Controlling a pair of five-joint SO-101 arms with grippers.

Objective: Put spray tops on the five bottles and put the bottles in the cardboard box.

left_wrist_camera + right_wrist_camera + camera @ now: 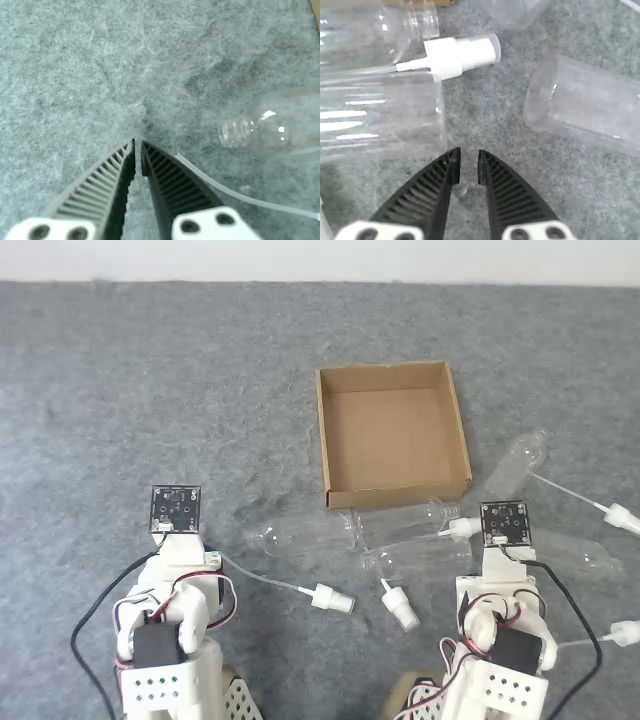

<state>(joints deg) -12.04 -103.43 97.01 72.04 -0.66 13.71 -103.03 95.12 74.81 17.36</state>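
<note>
1. Opening step, by the look of it: cardboard box [322, 440] empty on the grey table [150, 370], no bottle capped, nothing packed
2. Five clear bottles lying on their sides: one in front of the box [300, 537], one just beside it along the box's near wall [405, 520], one below that [420, 560], one off the box's right corner [515, 465], one far right [585, 555]
3. Five white spray tops loose around them: one with its long tube near the left arm [332, 598], one close by [403, 608], one tucked among the middle bottles [462, 528], two out at the right edge [622, 517] [627, 632]
4. Left gripper [138, 146] all but closed, pinching nothing, low over bare table, with a thin dip tube [240, 196] running beside one finger and an open bottle neck [237, 132] near ahead
5. Right gripper [468, 152] down to a narrow slit, nothing between the fingers, low between two bottle bodies, a spray top [465, 52] just beyond
6. Next move, as a guess: spread a gripper, pinch a spray top, steady a bottle with the other, thread the tube into the neck; fine alignment needed, round bottles likely to roll
7. Writing: none readable; bottles bare of labels, box plain
</note>
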